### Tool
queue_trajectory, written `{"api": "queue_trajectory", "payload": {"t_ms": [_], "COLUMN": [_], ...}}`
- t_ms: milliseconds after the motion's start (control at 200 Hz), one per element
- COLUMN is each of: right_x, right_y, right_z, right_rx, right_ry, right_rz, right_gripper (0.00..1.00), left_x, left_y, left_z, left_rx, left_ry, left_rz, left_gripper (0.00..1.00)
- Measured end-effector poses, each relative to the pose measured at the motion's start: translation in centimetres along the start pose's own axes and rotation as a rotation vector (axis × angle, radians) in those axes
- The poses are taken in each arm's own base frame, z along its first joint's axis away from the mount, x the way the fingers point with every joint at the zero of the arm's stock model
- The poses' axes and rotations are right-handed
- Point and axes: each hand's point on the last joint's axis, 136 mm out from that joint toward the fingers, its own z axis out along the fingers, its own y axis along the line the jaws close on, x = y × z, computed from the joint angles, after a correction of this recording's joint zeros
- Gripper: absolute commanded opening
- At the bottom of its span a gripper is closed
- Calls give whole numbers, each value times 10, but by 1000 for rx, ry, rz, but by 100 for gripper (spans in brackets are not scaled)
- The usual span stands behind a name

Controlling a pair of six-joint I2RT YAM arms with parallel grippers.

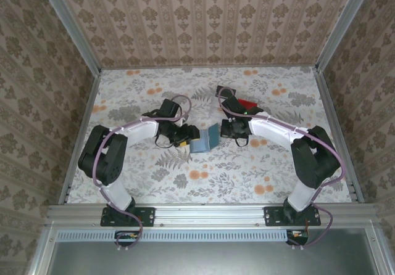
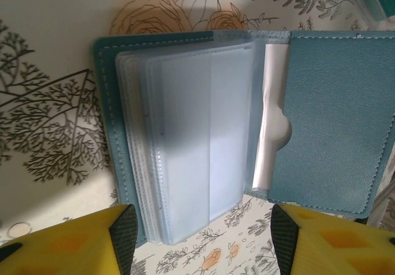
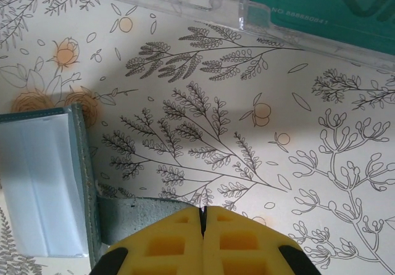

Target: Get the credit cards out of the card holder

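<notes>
Starting extraction: slim teal bifold card holder (image 1: 205,139) open on floral surface (image 1: 247,176). Right pincer (image 3: 203,225) clenched, apparently pinning cover edge. Left pincer (image 2: 203,241) released above clear sleeves (image 2: 185,133). Next: nip pale grey-white card (image 2: 266,133) at pocket notch, slide out.

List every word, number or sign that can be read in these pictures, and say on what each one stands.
"NO 888850841": small print on the teal card that lies in the clear tray. The digits are blurred, so this reading is uncertain.
The card holder: no text can be read on its panels or its clear sleeves.
No other writing can be made out.
</notes>
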Motion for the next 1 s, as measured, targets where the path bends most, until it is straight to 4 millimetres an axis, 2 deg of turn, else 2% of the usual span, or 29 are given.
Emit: {"api": "queue_trajectory", "payload": {"t_ms": [180, 650, 780, 995], "right_x": [1, 3, 3, 5], "right_y": [-2, -3, -3, -4], "right_z": [2, 5, 5, 8], "right_rx": [9, 14, 15, 20], "right_ry": [5, 13, 14, 20], "right_rz": [3, 3, 4, 10], "right_gripper": [1, 1, 1, 1], "left_x": [-1, -2, -3, -7], "left_y": [-6, 0, -1, -5], "left_z": [1, 17, 16, 14], "left_rx": [6, -12, -11, -8], "left_ry": [-1, 30, 28, 19], "left_rz": [10, -17, -21, -16], "left_gripper": [62, 62, 56, 54]}}
